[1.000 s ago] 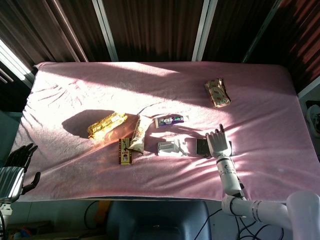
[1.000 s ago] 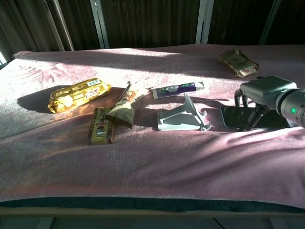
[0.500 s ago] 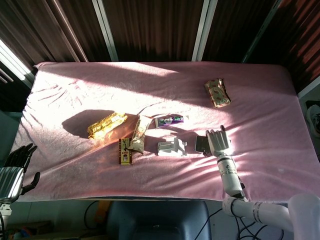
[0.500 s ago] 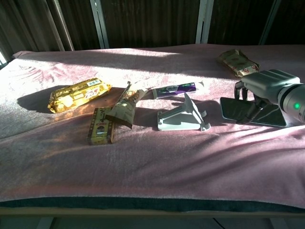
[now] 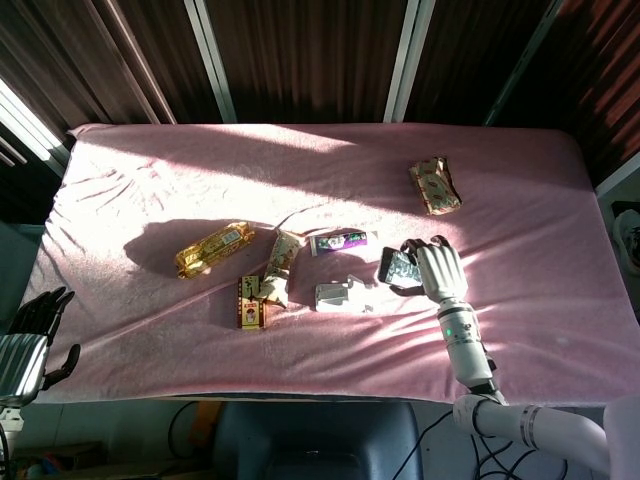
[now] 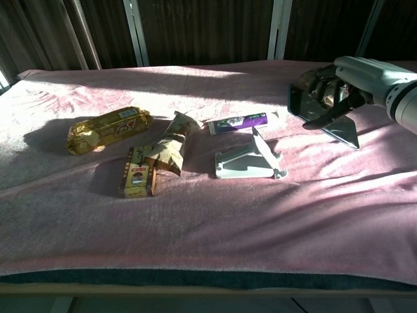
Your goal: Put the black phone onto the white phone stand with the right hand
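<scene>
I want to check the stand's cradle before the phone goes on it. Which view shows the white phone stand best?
The chest view: the white phone stand shows side-on, its base and tilted back-rest distinct. In the head view the stand is small, seen from above, its shape hard to read.

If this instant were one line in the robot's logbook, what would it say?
right hand: holds black phone lifted off cloth | white phone stand: empty, on pink cloth | left hand: idle off table edge | step: phone not yet placed
</scene>
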